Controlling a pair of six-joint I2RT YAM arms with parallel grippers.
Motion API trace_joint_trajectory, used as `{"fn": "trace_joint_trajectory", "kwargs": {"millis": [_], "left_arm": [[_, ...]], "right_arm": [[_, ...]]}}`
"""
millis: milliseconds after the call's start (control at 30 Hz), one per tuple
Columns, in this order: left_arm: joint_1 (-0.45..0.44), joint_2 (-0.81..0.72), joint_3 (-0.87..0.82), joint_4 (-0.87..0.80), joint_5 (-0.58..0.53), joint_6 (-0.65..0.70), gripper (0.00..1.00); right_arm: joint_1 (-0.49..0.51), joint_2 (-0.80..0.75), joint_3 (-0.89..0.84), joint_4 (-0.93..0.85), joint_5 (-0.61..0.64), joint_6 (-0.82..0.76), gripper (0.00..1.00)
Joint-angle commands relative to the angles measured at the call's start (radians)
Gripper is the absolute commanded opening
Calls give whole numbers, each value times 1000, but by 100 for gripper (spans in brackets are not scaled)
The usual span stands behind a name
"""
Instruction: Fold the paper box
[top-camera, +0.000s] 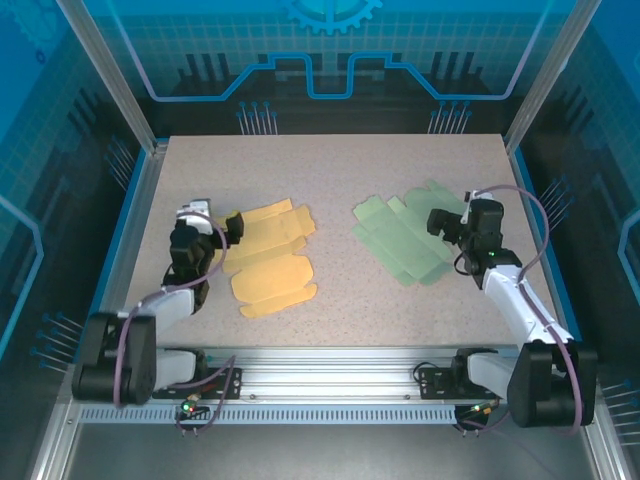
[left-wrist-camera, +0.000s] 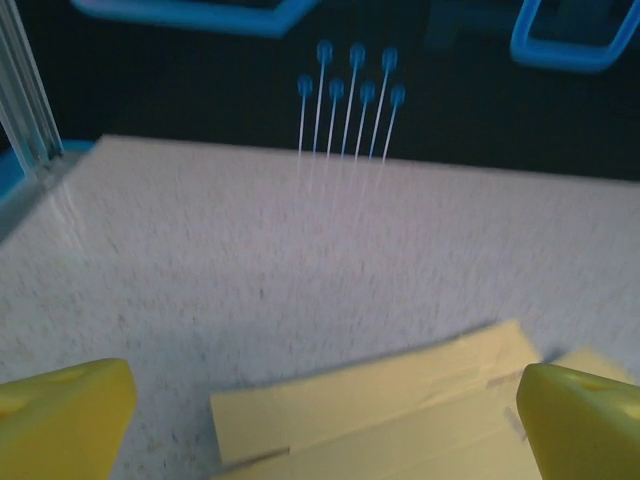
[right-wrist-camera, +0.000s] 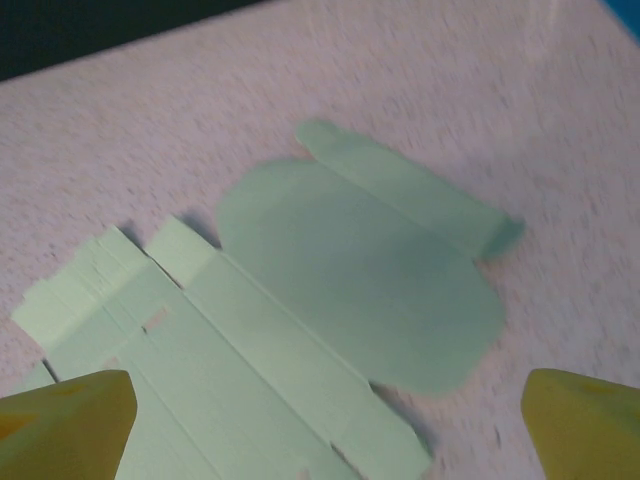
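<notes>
Two tools gaped wide, empty: your left tool (top-camera: 225, 240) had the yellow blank (top-camera: 272, 258) at three o'clock, your right tool (top-camera: 446, 238) the green blank (top-camera: 402, 236) at nine o'clock.

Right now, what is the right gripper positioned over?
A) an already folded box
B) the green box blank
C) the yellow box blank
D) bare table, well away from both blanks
B: the right gripper hangs open at the right side of the flat green box blank, and the right wrist view shows the blank's unfolded green panels lying between its fingers.
</notes>
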Motion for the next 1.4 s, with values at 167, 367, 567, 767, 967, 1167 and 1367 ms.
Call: {"fn": "trace_joint_trajectory", "kwargs": {"millis": [167, 367, 567, 767, 967, 1167, 1367], "left_arm": [[-108, -154, 92, -290, -12, -272, 99], [-313, -56, 122, -293, -53, -416, 99], [-419, 57, 216, -346, -56, -536, 99], [-419, 117, 280, -391, -26, -612, 99], [-418, 161, 359, -513, -16, -643, 99], [-344, 179, 255, -287, 141, -778, 99], [-223, 286, 194, -60, 349, -934, 99]], "right_arm": [[-51, -81, -14, -386, -124, 202, 100], [-68, -95, -92, -375, -271, 268, 87], [-68, -101, -187, -273, -363, 338, 75], [-66, -76, -245, -162, -418, 393, 65], [-42, 1, -246, -81, -430, 420, 61], [-11, 94, -229, -19, -420, 438, 52], [24, 161, -224, 57, -427, 480, 38]]}}
